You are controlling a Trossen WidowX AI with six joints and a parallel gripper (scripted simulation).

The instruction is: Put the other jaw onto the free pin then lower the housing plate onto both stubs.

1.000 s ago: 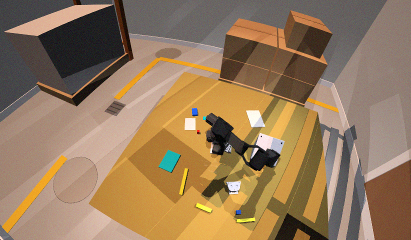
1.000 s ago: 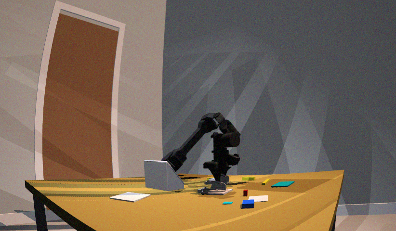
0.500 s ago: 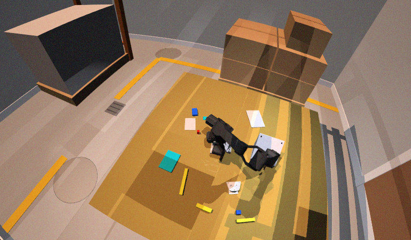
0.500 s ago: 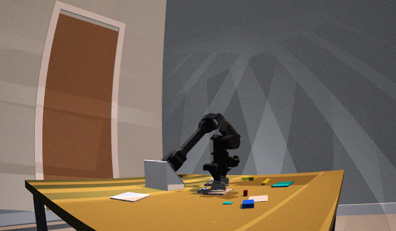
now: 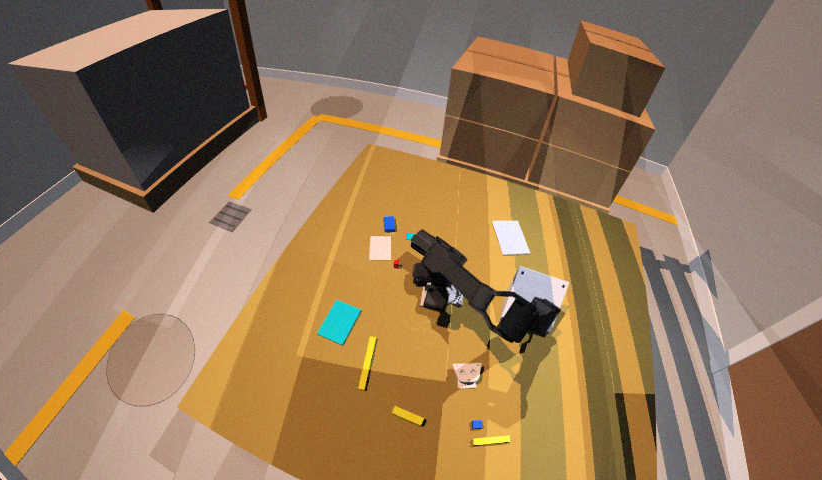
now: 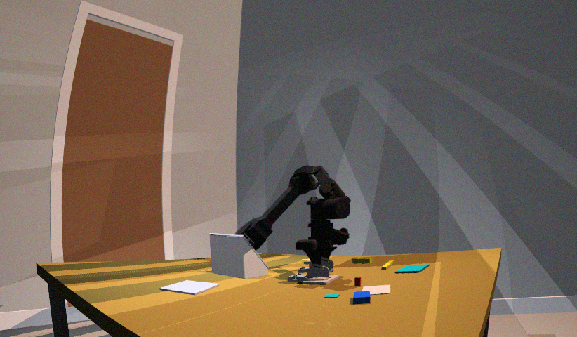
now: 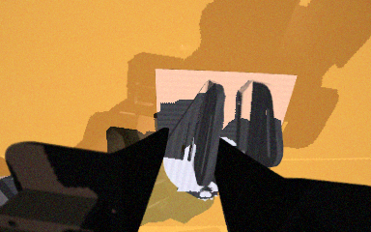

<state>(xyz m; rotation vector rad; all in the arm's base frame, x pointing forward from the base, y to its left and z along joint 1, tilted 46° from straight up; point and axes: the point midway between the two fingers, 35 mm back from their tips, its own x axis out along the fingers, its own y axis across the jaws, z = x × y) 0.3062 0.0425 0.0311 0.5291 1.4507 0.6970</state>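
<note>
My gripper (image 5: pixel 433 297) (image 7: pixel 189 136) is shut on a dark grey jaw (image 7: pixel 206 135), low over the pale base plate (image 5: pixel 424 297) (image 6: pixel 332 280) (image 7: pixel 173 78). The held jaw's long finger points up in the wrist view; its white rounded gear end is at the bottom. The other jaw (image 7: pixel 261 128) stands beside it over the base, with a gap between the two long fingers. My right fingertip hides its gear end, so tooth contact, the free pin and the exact height cannot be seen. The housing plate (image 5: pixel 466 375), pale with two round holes, lies apart from the base on the table.
A pale sloped block (image 5: pixel 541 282) (image 6: pixel 233 256) stands at the arm's foot. A white sheet (image 5: pixel 511 237) (image 6: pixel 190 286), a teal plate (image 5: pixel 339 322) (image 6: pixel 411 268), a red block (image 6: pixel 357 281), a blue block (image 5: pixel 389 224) (image 6: pixel 361 297) and yellow bars (image 5: pixel 367 363) (image 5: pixel 408 415) lie around.
</note>
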